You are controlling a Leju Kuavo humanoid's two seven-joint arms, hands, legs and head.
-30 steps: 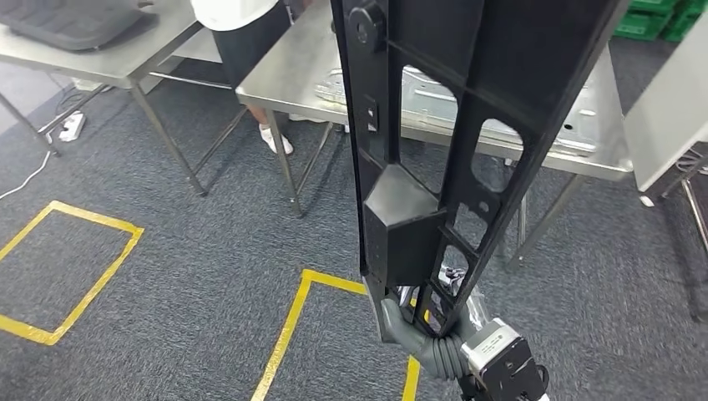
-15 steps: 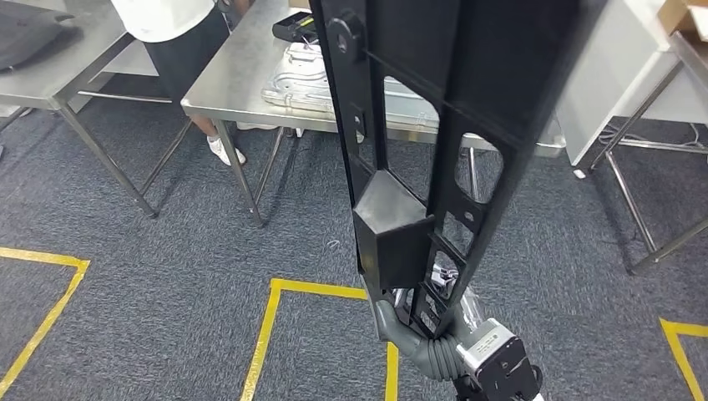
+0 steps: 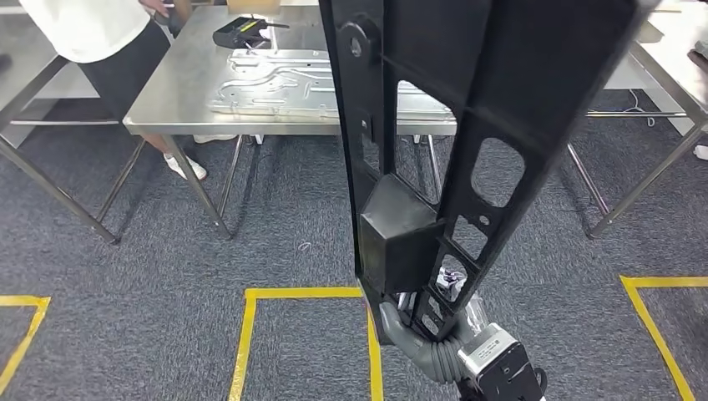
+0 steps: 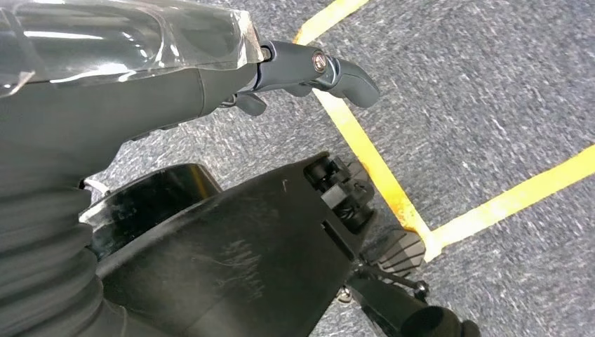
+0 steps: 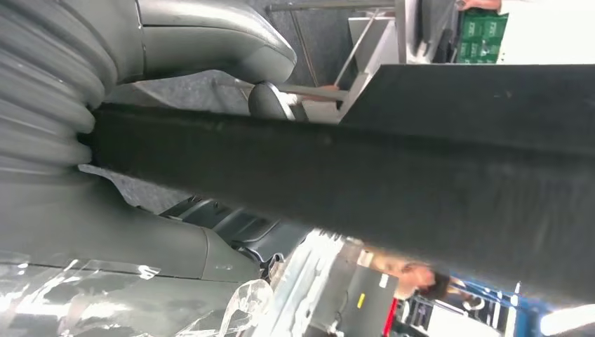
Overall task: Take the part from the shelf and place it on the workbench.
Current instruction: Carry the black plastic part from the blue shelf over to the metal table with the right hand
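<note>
One long black part (image 3: 467,125), off the shelf, stands upright, its lower end gripped by the right hand (image 3: 417,338); fingers wrapped round the frame. Left hand (image 4: 309,70) hangs over the floor (image 3: 167,251), holding nothing, fingers loosely apart. Workbench (image 3: 184,92) lies ahead, well apart, bearing a metal plate (image 3: 267,83). A person (image 3: 83,33) stands beside it. Pickup done; approach and placing remain.

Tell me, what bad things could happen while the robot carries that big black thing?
The long black part stands tall from the right hand, gripped only at its bottom end, so it might tip or slip. It also blocks much of the head view, so the robot could misjudge the steel workbench. A person stands beside that workbench and might get bumped.
</note>
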